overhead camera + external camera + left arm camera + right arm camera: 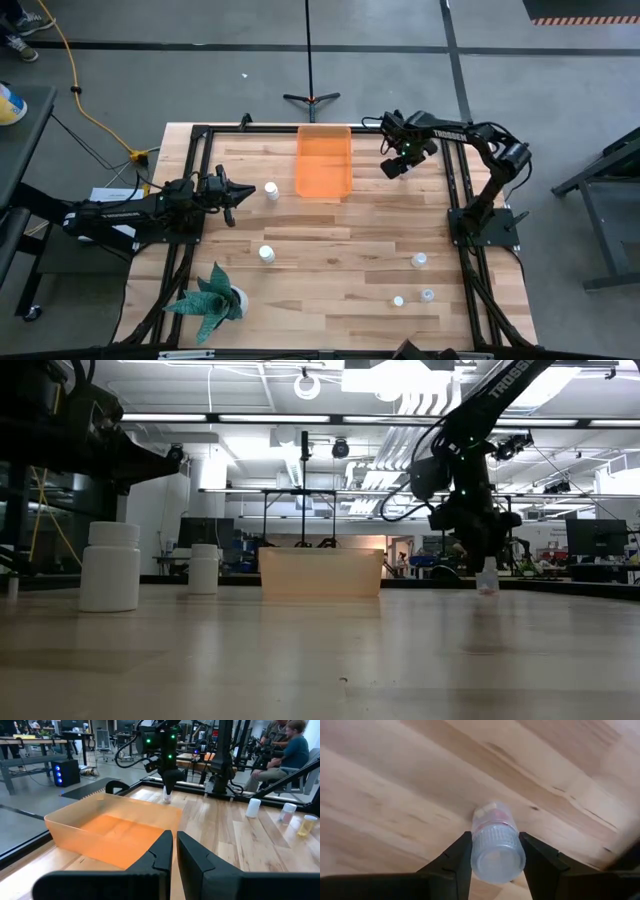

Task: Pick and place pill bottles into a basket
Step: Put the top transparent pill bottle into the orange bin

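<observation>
My right gripper point(492, 851) clamps a clear bottle point(496, 851) from above, its base hidden, just beside the orange basket point(323, 162) near the worktop point(330, 260) far edge. My left gripper point(174, 851) waits, fingers nearly together, by a white bottle point(271, 190). Four more bottles stand well apart on open wood; a plant point(212, 297) fills one corner.

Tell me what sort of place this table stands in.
Probably a robotics lab or workshop: a concrete floor with an orange cable trailing across it, workbenches with equipment, ceiling strip lights, and a person seated beside further rigs.
</observation>
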`<state>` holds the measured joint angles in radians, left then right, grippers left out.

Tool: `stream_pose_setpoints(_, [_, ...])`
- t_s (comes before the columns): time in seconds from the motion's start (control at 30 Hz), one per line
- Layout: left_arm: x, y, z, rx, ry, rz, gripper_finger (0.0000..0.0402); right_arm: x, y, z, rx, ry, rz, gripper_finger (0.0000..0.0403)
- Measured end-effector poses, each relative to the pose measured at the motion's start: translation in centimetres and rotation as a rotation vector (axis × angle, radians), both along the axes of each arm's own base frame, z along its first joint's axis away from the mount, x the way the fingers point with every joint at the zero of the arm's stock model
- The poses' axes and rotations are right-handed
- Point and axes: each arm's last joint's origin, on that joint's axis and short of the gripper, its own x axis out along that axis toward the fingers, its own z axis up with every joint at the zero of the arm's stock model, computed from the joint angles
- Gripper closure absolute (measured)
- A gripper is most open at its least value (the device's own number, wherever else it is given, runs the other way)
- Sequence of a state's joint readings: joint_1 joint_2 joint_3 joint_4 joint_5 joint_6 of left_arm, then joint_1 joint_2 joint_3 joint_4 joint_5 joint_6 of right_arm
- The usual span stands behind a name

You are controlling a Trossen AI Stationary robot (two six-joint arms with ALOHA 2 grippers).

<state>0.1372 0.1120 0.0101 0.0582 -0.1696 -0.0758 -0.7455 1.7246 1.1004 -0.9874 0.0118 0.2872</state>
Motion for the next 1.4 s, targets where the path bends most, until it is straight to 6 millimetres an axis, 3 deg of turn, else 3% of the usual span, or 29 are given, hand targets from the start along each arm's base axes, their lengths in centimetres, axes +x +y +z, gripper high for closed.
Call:
stream_pose_setpoints(0.17, [0.0,0.0,0.0,0.000,0.000,0.000,0.0339,0.9,1.1,0.7,0.023,-0.082,0.034,0.0267])
stream_pose_setpoints(0.4, [0.0,0.0,0.0,0.000,0.000,0.000,0.0339,2.2,3.9,3.3,0.033,-0.234,0.119,0.0267])
stream_pose_setpoints(0.73, [0.0,0.0,0.0,0.000,0.000,0.000,0.0339,6.1,7.3,7.0,-0.177,-0.587,0.287,0.0267])
stream_pose_setpoints(1.13, [0.0,0.0,0.0,0.000,-0.001,0.000,0.0339,9.1,8.1,9.0,-0.430,-0.817,0.353,0.0266])
stream_pose_setpoints(1.27, [0.0,0.0,0.0,0.000,-0.001,0.005,0.0339,9.7,7.8,10.7,-0.461,-0.819,0.370,0.0267])
stream_pose_setpoints(1.4, [0.0,0.1,0.0,0.002,-0.002,0.031,0.0339,10.9,7.3,12.9,-0.500,-0.711,0.405,0.0267])
